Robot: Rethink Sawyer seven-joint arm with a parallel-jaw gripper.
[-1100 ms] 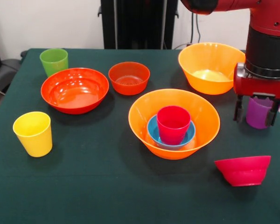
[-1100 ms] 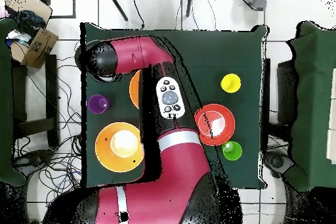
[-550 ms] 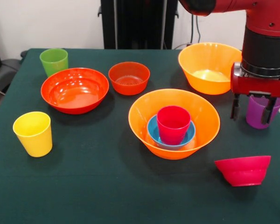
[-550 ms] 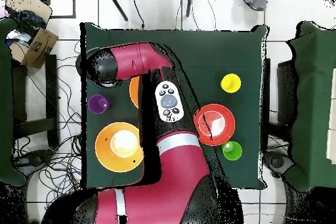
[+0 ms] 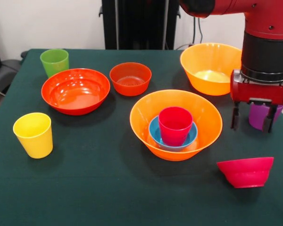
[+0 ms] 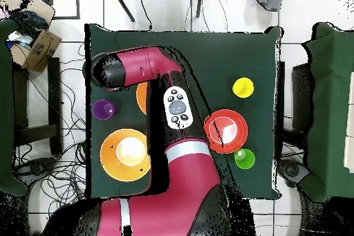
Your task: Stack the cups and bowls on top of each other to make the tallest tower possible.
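Purple cup point(image 5: 260, 115) stands on the table just behind the gripper point(image 5: 251, 123), whose jaws hang spread.

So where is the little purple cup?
In the front view the small purple plastic cup stands at the table's right edge, behind the open gripper, between the large orange plastic bowl and the magenta bowl.

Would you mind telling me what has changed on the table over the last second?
The gripper has drawn toward the camera, off the purple cup, which now stands free behind its open fingers. The tower and the other cups and bowls have not moved.
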